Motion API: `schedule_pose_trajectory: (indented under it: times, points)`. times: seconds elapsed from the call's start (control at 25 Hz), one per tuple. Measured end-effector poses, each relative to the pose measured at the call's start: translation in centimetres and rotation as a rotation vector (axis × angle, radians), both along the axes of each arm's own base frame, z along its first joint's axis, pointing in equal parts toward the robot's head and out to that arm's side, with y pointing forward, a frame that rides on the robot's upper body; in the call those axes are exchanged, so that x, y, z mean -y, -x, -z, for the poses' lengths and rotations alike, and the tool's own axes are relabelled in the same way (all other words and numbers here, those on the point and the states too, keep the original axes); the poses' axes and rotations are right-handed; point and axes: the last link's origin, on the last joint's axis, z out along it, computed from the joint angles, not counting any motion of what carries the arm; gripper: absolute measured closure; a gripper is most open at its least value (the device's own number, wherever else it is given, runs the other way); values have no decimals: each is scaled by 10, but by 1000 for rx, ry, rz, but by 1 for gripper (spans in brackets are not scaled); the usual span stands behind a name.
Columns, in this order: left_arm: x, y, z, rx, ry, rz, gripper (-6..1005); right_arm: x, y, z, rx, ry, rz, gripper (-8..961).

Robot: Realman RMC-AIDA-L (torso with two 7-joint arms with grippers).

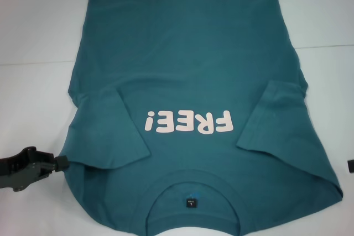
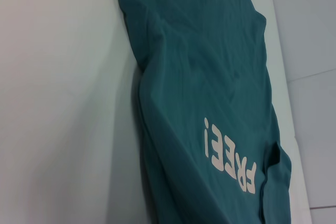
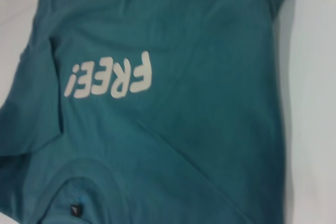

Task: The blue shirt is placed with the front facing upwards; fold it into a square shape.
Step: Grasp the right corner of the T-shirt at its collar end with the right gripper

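Shirt [image 1: 199, 81] is lying face-up across centre frame on the table [image 1: 33, 92] — both sleeves folded inward. Left gripper [image 1: 62, 163] is sitting lower left, touching the shirt's edge; fingers closed.

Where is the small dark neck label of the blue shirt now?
In the head view, the neck label sits inside the collar of the blue shirt, near the robot, below the "FREE!" lettering.

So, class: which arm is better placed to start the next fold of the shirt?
Probably the left. The left gripper sits right at the blue shirt edge beside the folded-in sleeve, while the right arm barely shows in the head view.
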Motion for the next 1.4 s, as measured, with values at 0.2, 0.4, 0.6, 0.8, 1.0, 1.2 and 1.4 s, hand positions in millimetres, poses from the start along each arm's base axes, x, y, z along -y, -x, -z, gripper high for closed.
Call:
schedule_pose_trajectory:
  times: [0.2, 0.4, 0.6, 0.8, 1.0, 1.2, 1.4]
  points:
    - [-1, 1, 0, -4, -5, -4, 990, 3, -5, 0, 37, 28, 14, 8]
    - [-1, 1, 0, -5, -5, -6, 990, 5, -7, 0, 56, 43, 15, 9]
    - [-1, 1, 0, -7, -6, -7, 990, 5, -7, 2, 54, 42, 16, 9]
    - [-1, 1, 0, -8, -6, -8, 989, 2, -4, 12, 40, 44, 9, 9]
    - [0, 3, 0, -10, -8, -15, 989, -1, -1, 19, 34, 49, 1, 9]
    - [1, 5, 0, -13, -12, -21, 989, -2, 0, 25, 45, 64, 6, 8]
    - [1, 5, 0, -13, -14, -23, 989, -6, 1, 32, 69, 79, 4, 8]
